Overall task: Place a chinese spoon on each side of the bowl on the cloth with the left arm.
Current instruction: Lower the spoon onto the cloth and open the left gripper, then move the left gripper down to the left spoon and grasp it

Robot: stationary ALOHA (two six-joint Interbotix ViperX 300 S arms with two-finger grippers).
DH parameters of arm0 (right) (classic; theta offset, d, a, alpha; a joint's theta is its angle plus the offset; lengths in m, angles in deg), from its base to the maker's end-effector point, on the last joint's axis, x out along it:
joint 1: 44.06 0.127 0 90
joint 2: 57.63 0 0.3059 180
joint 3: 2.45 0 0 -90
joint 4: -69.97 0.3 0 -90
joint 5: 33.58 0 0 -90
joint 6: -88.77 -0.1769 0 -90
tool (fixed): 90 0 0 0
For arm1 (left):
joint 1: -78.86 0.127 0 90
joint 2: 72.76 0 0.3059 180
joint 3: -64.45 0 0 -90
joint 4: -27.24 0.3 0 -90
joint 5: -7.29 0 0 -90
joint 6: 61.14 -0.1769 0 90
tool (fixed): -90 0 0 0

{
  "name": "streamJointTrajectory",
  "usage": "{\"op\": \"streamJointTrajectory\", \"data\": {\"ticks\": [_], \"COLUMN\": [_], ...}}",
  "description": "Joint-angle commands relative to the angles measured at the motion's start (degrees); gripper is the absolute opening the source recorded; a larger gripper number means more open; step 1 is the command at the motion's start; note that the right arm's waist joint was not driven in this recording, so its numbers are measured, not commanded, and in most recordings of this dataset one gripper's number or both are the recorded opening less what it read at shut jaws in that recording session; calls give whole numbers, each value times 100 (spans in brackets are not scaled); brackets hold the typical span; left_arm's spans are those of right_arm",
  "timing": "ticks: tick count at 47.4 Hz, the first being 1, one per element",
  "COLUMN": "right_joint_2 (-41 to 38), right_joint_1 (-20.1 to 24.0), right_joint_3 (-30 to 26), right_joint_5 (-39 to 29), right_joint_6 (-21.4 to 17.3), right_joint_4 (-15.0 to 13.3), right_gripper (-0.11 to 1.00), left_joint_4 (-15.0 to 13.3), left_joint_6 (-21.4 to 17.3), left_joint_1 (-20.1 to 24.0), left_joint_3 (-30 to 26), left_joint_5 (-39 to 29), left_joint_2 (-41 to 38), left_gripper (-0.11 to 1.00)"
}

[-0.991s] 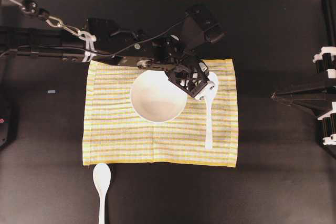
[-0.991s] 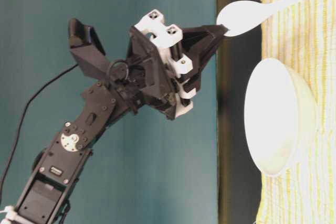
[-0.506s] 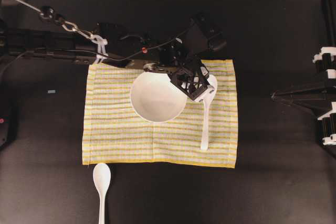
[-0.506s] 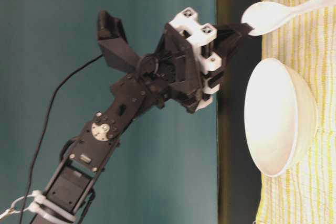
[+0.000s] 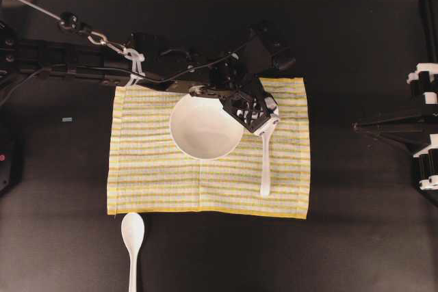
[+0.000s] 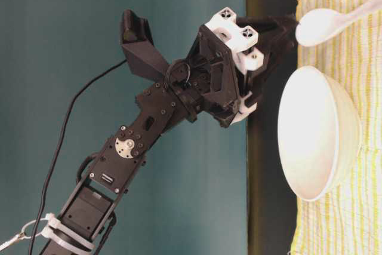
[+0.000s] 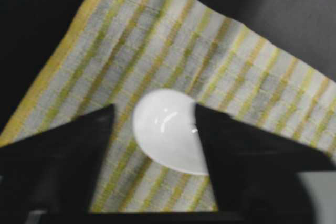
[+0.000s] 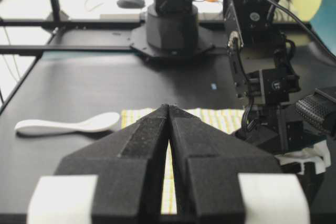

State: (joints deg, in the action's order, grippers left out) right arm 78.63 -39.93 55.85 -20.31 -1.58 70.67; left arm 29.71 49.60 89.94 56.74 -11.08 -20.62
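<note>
The white bowl (image 5: 205, 126) sits on the striped cloth (image 5: 150, 176). One white chinese spoon (image 5: 265, 162) lies on the cloth just right of the bowl, handle toward the near edge. My left gripper (image 5: 265, 121) hovers low over that spoon's scoop (image 7: 168, 129) and is open. Cloth shows between the left finger and the scoop, while the right finger (image 7: 236, 150) stands at the scoop's edge. A second spoon (image 5: 132, 234) lies on the black table below the cloth's near left corner. My right gripper (image 8: 169, 107) is shut and holds nothing.
The right arm (image 5: 404, 124) is parked at the right edge of the table, clear of the cloth. The left arm (image 5: 89, 70) stretches across the far side, behind the bowl. A small pale tag (image 5: 66, 120) lies at the left.
The left gripper lowered the spoon onto the cloth to the right of the bowl, then opened and let it go. The spoon's scoop now rests lower.
</note>
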Motion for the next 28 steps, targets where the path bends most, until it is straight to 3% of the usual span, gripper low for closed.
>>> {"op": "streamJointTrajectory", "data": {"ticks": [1,6,13,20,28], "right_joint_2": [-18,26,141,220,193], "right_joint_1": [0,0,0,0,0], "right_joint_3": [-35,-35,-35,-9,35], "right_joint_5": [26,26,26,-53,-88], "right_joint_6": [0,0,0,0,0], "right_joint_4": [9,18,18,18,18], "right_gripper": [-1,-1,-1,-1,-1], "left_joint_4": [18,18,18,18,18], "left_joint_6": [-9,-9,70,334,1327], "left_joint_1": [-18,-88,-413,-1055,-1661], "left_joint_3": [-44,-44,308,1433,2848], "left_joint_5": [44,-79,-606,-721,-334], "left_joint_2": [53,378,1301,2443,3287], "left_gripper": [66,83,80,78,78]}}
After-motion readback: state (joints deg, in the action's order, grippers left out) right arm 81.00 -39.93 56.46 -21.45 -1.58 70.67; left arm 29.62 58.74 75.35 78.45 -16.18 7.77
